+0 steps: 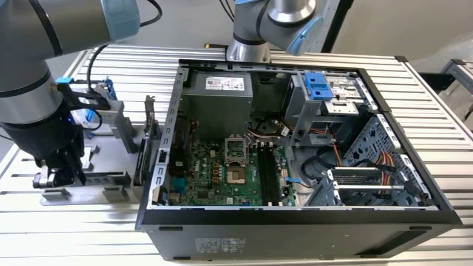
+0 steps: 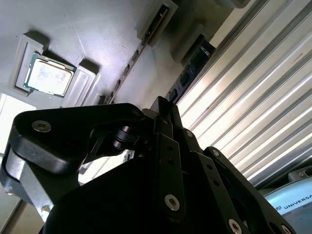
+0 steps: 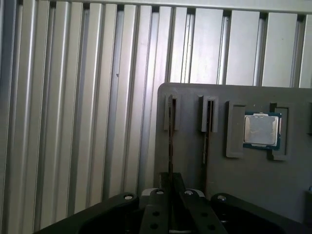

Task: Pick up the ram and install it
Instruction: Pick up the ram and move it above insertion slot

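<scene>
At the exterior view's left, beside the open computer case (image 1: 296,235), the arm reached down and the gripper (image 1: 59,176) stood low over the slatted table (image 1: 74,238). In the first wrist view the ram (image 3: 170,141) was held on edge above a slot of a grey holder plate (image 3: 195,97). A second stick (image 3: 206,139) stood in the neighbouring slot, with a processor chip (image 3: 262,129) beyond it, so the ram was the stick farther from the chip. The fingers (image 3: 155,214) were drawn together against both faces of the ram at its near end, with no gap visible. The second wrist view showed the same closed grip. The ram's far end was raised clear of its slot. Inside the case, the motherboard (image 1: 221,172) lay exposed.
</scene>
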